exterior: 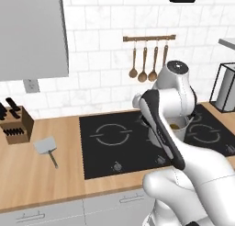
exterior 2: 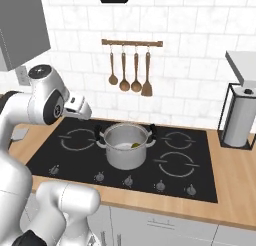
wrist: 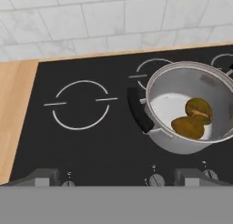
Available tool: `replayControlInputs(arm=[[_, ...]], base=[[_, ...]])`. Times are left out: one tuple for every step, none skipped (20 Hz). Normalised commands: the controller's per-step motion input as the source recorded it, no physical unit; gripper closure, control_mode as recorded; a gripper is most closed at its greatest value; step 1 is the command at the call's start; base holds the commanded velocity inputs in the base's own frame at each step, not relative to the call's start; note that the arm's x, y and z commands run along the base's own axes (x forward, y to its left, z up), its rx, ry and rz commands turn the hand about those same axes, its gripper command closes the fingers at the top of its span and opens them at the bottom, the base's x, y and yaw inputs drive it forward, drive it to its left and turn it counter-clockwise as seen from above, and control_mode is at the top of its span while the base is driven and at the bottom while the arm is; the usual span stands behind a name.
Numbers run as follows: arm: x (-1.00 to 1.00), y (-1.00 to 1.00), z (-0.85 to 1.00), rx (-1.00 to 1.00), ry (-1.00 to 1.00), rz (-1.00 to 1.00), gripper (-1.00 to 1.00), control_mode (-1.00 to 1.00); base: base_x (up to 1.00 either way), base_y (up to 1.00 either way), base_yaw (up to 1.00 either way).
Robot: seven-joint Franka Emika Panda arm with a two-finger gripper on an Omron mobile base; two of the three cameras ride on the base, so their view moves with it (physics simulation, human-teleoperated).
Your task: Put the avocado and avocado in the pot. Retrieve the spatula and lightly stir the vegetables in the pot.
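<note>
The steel pot [exterior 2: 125,159] stands in the middle of the black cooktop [exterior 2: 75,160]. Two dark olive-brown avocados [wrist: 199,109] [wrist: 187,127] lie side by side on its bottom. In the left base view my arm hides most of the pot [exterior: 180,131]. The grey metal spatula [exterior: 45,146] lies flat on the wooden counter left of the cooktop, its thin handle pointing toward the front edge. My gripper [wrist: 117,177] hangs open and empty above the cooktop's left burner, left of the pot, with the fingertips [wrist: 43,176] far apart. My hand [exterior 2: 79,108] is above pot height.
A knife block [exterior: 16,125] stands behind the spatula by the wall. Wooden spoons and a wooden spatula hang from a rail [exterior 2: 131,43] over the cooktop. A paper towel holder [exterior 2: 239,121] stands at the right. Knobs line the cooktop's front edge [exterior 2: 128,180].
</note>
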Motion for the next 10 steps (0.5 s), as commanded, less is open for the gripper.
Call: replayControlInputs(arm=[[0.00, 0.00, 0.00, 0.00, 0.00, 0.00, -1.00, 1.00], [0.00, 0.00, 0.00, 0.00, 0.00, 0.00, -1.00, 1.00], [0.00, 0.00, 0.00, 0.00, 0.00, 0.00, -1.00, 1.00], [0.19, 0.56, 0.01, 0.00, 0.00, 0.00, -1.00, -1.00], [0.00, 0.76, 0.00, 0.00, 0.00, 0.08, -1.00, -1.00], [0.00, 0.95, 0.00, 0.00, 0.00, 0.18, -1.00, -1.00], [0.00, 1.00, 0.00, -0.01, 0.00, 0.25, -1.00, -1.00], [0.00, 1.00, -0.08, -0.03, 0.00, 0.30, -1.00, -1.00], [0.00, 1.00, -0.07, -0.03, 0.00, 0.36, -1.00, -1.00], [0.00, 1.00, -0.06, -0.04, 0.00, 0.41, -1.00, -1.00]], base=[[0.99, 0.28, -0.02], [0.80, 0.29, 0.00], [0.55, 0.39, 0.00], [0.00, 0.00, 0.00], [0.00, 0.00, 0.00], [0.00, 0.00, 0.00], [0.00, 0.00, 0.00], [0.00, 0.00, 0.00], [0.00, 0.00, 0.00], [0.00, 0.00, 0.00]])
